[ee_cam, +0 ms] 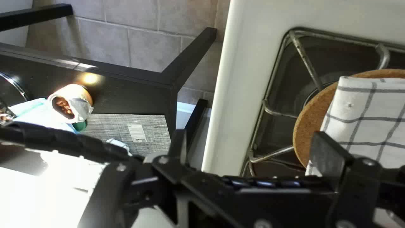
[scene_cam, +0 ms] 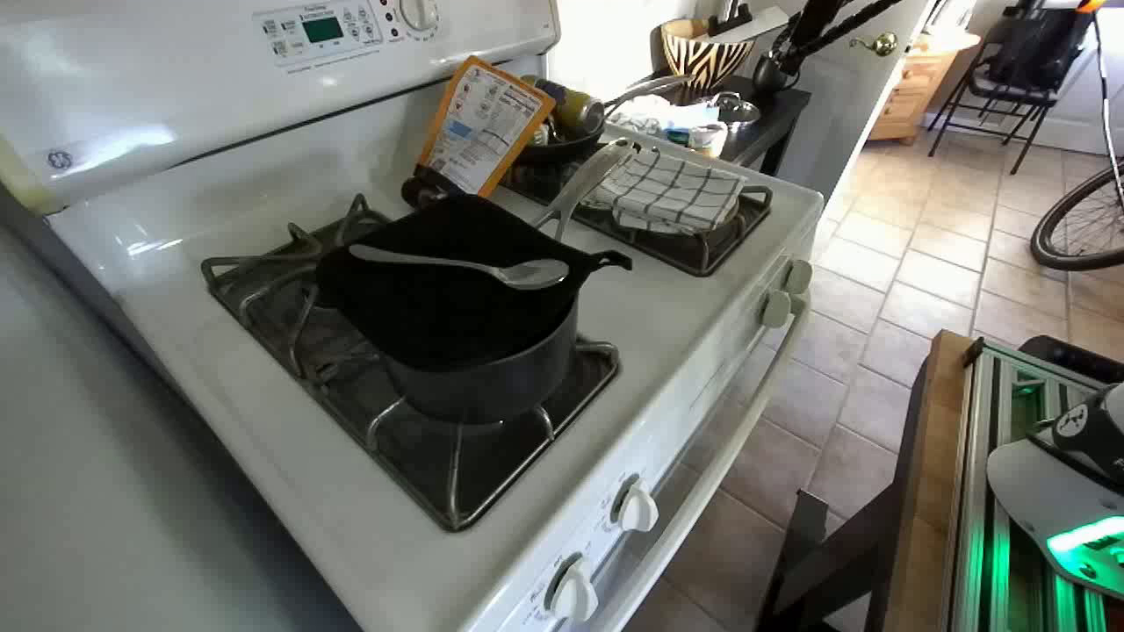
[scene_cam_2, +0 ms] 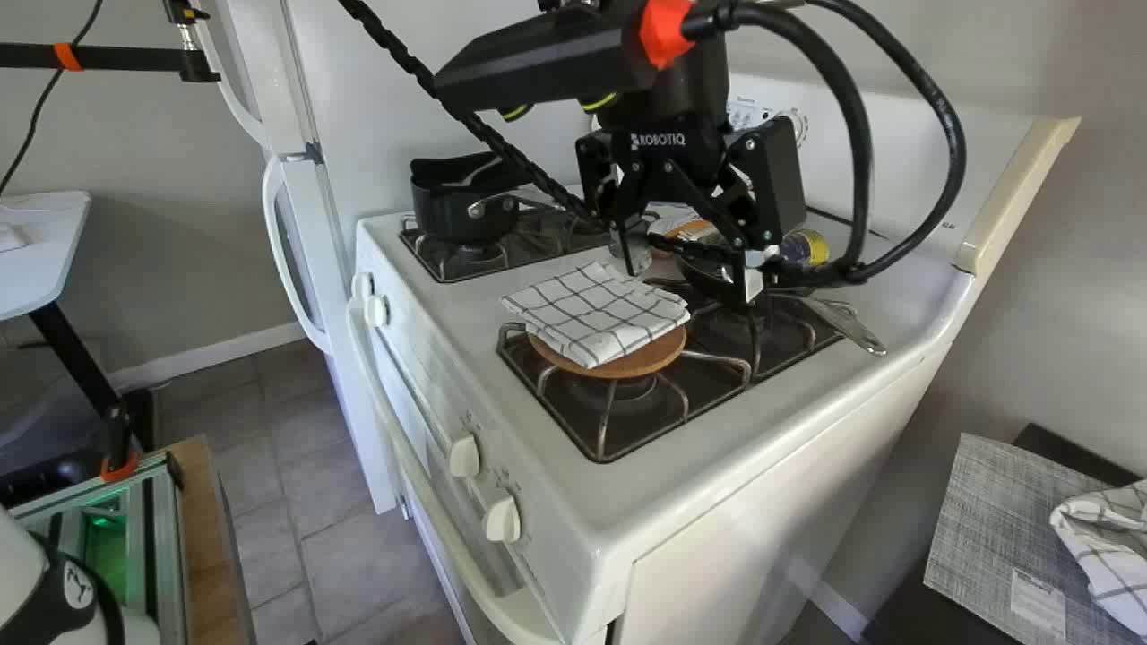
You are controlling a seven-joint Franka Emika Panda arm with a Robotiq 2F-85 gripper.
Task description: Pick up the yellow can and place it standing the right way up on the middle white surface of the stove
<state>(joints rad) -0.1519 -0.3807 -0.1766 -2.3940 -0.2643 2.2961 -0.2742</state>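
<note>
The yellow can [scene_cam: 581, 112] lies on its side in a black pan at the back of the stove [scene_cam: 290, 491]. It also shows in an exterior view [scene_cam_2: 809, 247], partly hidden behind my gripper and cables. My gripper [scene_cam_2: 690, 271] is open with nothing between its fingers, above the back burner area, in front of the can in that view. In the wrist view the gripper [ee_cam: 251, 147] has its fingers wide apart, and the can is out of view. The middle white surface [scene_cam: 654, 303] is the bare strip between the two grates; it also shows in an exterior view [scene_cam_2: 484, 305].
A black pot [scene_cam: 492, 377] with a black cover and spoon stands on a grate. A checked cloth [scene_cam_2: 599, 309] lies on a cork trivet [scene_cam_2: 641, 358]. The black pan [scene_cam: 562, 145] has a protruding handle. An orange-edged packet [scene_cam: 483, 127] leans behind the pot. A dark side table [ee_cam: 133, 85] adjoins.
</note>
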